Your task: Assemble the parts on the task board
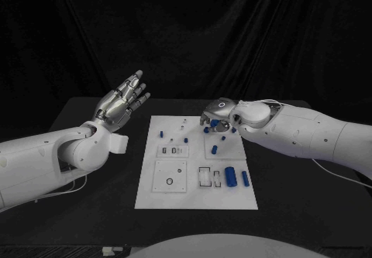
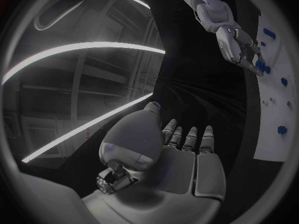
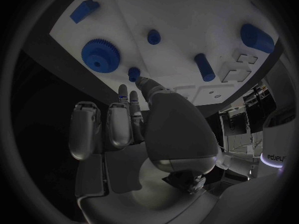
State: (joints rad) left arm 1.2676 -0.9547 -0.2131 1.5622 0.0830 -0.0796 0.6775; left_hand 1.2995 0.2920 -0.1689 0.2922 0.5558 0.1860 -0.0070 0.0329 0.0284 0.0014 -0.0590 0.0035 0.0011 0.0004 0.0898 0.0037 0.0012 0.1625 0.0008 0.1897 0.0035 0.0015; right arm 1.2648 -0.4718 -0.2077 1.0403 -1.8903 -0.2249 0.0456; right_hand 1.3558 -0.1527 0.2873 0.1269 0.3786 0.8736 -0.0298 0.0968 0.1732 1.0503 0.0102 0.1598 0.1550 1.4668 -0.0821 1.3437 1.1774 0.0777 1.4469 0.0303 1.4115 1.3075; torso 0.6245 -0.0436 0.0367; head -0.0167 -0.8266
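Note:
The white task board [image 1: 194,185] lies mid-table and carries blue parts: a thick cylinder [image 1: 230,174], a thin rod [image 1: 245,178] and small pegs [image 1: 215,149]. My right hand [image 1: 217,121] hangs over the board's far right part, fingers pointing down. In the right wrist view its fingertips [image 3: 142,82] meet a small blue peg [image 3: 134,73] beside a blue gear [image 3: 99,56]; I cannot tell whether they pinch it. My left hand [image 1: 124,102] is raised above the table left of the board, fingers spread, holding nothing; its palm [image 2: 181,157] faces in toward the board's side.
More blue pieces sit near the right hand: a block [image 3: 84,10], a short peg [image 3: 154,36], a rod [image 3: 204,67] and a large cylinder [image 3: 256,38]. White inset plates [image 1: 171,177] occupy the board's near left. Black table [image 1: 93,215] surrounds the board.

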